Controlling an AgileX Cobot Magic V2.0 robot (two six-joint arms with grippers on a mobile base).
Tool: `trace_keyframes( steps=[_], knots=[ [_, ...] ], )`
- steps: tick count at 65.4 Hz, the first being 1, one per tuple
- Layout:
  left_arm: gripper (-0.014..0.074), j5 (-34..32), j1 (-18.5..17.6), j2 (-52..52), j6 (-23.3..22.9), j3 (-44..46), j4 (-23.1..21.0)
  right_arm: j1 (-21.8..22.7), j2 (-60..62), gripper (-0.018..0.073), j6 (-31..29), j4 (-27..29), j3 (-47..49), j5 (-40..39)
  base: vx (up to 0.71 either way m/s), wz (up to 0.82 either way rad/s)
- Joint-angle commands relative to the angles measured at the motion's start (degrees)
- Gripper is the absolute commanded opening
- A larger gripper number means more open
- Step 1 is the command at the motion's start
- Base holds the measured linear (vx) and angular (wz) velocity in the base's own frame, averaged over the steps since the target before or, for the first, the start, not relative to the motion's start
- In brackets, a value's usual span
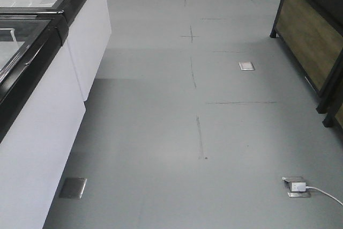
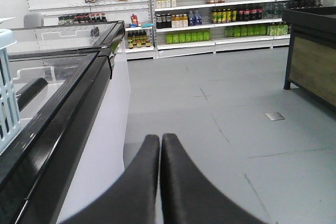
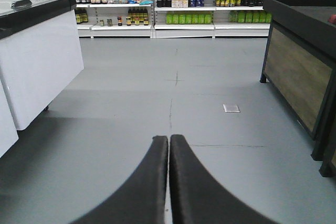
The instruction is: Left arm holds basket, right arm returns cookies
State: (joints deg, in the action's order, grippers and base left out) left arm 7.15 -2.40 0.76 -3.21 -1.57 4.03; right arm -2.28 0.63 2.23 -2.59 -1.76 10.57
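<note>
poking into view, the basket (image 2: 7,87) is mostly cropped.

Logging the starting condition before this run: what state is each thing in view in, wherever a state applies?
left gripper: shut, empty.
right gripper: shut, empty.
chest freezer: glass lids look shut.
basket: ungripped, on the freezer's top, mostly out of frame.
floor socket: open, white plug inserted.
floor cover plate: closed.
</note>
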Motion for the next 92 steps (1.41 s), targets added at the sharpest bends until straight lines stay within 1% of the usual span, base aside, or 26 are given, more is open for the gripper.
trace_keyframes(
  steps=[1,77,82,87,92],
  knots=[
    [-0.0007,-4.02,-0.44,0.65,-0.15,1.36,-0.41,-0.01,0.65,-0.0008,-0.02,-0.51,0.00,-4.38,0.00,0.00],
    [-0.0007,-4.43,-0.44,0.65,-0.15,1.74,-0.41,-0.01,0.65,-0.0008,-0.02,-0.51,0.00,-4.38,0.00,0.00],
    [-0.0007,-4.92,-0.44,0.65,0.91,1.74,1.28,-0.01,0.65,-0.0008,-0.02,-0.51,0.00,-4.38,0.00,0.00],
    [-0.0007,-5.21,-0.44,0.65,0.77,1.74,2.38,-0.01,0.65,-0.0008,-0.02,-0.51,0.00,-4.38,0.00,0.00],
    [-0.0007,-6.45,-0.44,0.65,-1.29,2.15,2.16,-0.01,0.65,-0.0008,-0.02,-0.51,0.00,-4.38,0.00,0.00]
  ],
)
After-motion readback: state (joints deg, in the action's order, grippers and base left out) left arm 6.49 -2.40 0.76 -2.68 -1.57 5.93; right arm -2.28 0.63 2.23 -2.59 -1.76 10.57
